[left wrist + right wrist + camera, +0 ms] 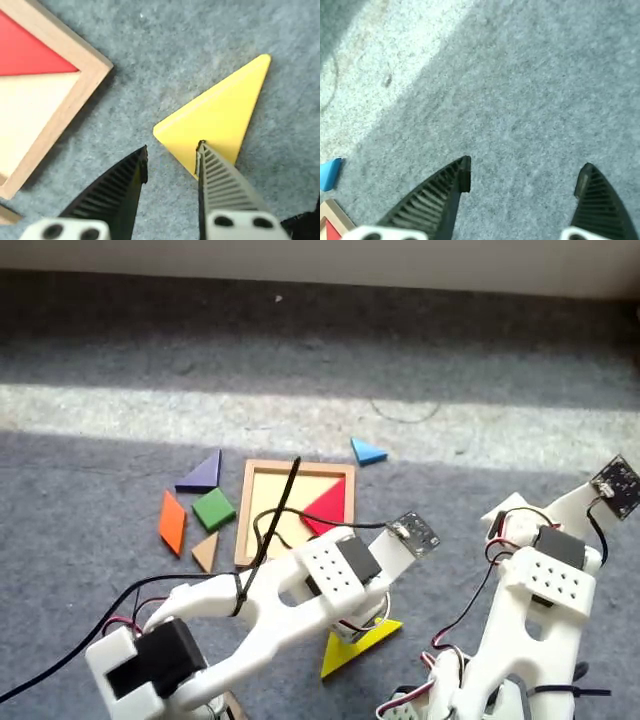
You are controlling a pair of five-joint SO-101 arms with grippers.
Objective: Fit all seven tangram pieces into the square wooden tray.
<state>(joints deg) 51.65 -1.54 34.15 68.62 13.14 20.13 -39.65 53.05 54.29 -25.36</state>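
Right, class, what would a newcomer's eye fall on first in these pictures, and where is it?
The big yellow triangle on the grey carpet, near a corner of the wooden tray, with the left pincer open right over its edge. Then the red triangle lying in the tray, with the orange piece and green piece loose on the carpet beside it.

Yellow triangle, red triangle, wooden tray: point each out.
yellow triangle (220, 115), left wrist view, middle of its top face
red triangle (332, 505), high view, middle of its face
wooden tray (245, 505), high view, its left rim
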